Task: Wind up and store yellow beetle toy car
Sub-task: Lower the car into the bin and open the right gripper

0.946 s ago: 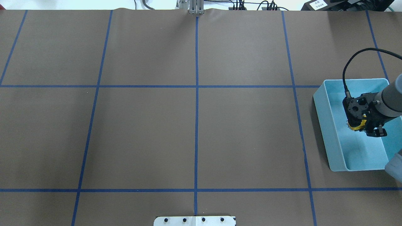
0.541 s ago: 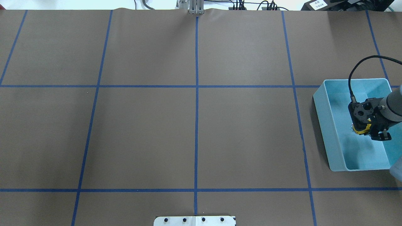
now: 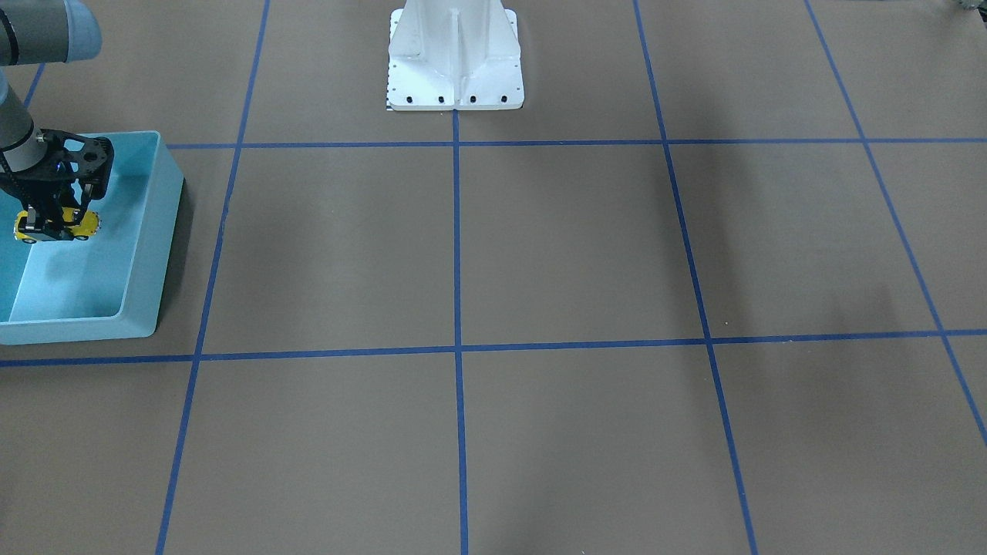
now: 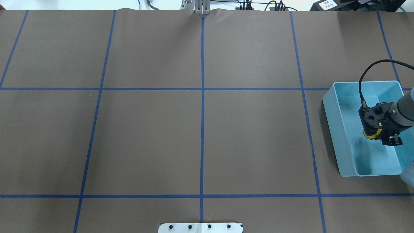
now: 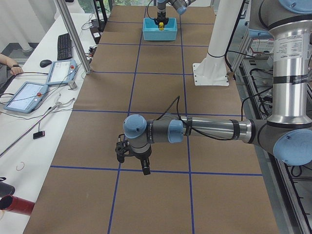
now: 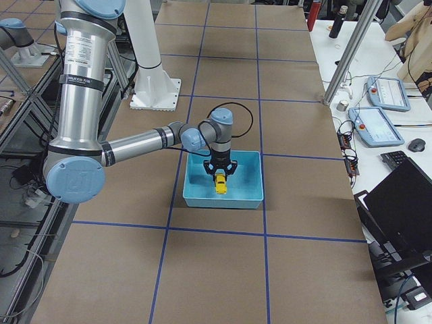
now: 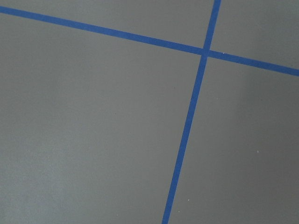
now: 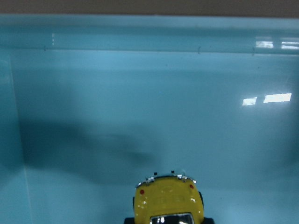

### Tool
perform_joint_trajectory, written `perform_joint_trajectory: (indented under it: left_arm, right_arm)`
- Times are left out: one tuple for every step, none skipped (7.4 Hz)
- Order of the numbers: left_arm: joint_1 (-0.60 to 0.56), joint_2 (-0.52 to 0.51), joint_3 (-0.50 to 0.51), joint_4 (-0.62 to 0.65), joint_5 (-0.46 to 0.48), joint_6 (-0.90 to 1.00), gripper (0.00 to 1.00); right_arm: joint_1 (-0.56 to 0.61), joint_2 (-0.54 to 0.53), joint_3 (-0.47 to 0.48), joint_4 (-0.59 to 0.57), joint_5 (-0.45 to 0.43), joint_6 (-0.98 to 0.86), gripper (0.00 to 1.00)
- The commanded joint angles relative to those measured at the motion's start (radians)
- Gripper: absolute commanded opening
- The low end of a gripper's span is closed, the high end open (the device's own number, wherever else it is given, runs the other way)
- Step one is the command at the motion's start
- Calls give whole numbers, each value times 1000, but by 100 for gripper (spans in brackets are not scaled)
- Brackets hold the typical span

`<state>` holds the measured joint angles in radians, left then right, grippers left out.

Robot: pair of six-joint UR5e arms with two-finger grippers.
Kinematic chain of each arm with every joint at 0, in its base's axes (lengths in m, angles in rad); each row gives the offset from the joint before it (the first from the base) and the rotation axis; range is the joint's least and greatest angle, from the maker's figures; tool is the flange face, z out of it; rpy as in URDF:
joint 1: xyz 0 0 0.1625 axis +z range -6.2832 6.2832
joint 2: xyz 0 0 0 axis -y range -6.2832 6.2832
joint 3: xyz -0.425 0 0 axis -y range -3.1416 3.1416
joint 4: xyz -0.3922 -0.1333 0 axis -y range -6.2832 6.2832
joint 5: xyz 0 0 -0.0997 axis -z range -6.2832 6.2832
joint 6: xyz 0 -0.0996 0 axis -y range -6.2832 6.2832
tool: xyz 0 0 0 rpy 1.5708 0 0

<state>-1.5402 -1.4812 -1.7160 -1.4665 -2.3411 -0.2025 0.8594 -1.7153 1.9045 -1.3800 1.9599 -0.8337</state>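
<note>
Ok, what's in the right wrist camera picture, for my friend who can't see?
A tiny yellow beetle toy car pokes up from the bottom edge, silvery bumper first, over the shiny floor of a light blue bin. A soft dark shadow crosses the floor, and a bin wall runs along the top.

A desk covered in brown paper is marked into squares by blue tape lines. On a white side bench lie a black keyboard, a mouse, a near teach pendant and a far teach pendant.
</note>
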Motion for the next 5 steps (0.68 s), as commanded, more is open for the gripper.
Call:
perform_joint_trajectory:
  left_arm:
    - [0,-1,-2,0,-1,0,100]
    - [0,-1,-1,0,0,0,100]
    - [0,-1,-2,0,-1,0,100]
    - [0,-1,-2,0,-1,0,100]
    - [0,-1,-2,0,-1,0,100]
  right_arm:
    - [0,0,-57,74,33,4,0]
    - [0,5,-55,75,36,5,0]
    - [0,6,-55,75,36,8,16]
    - [0,5,-51,75,43,19,65]
    - [0,3,-56,75,65,19,99]
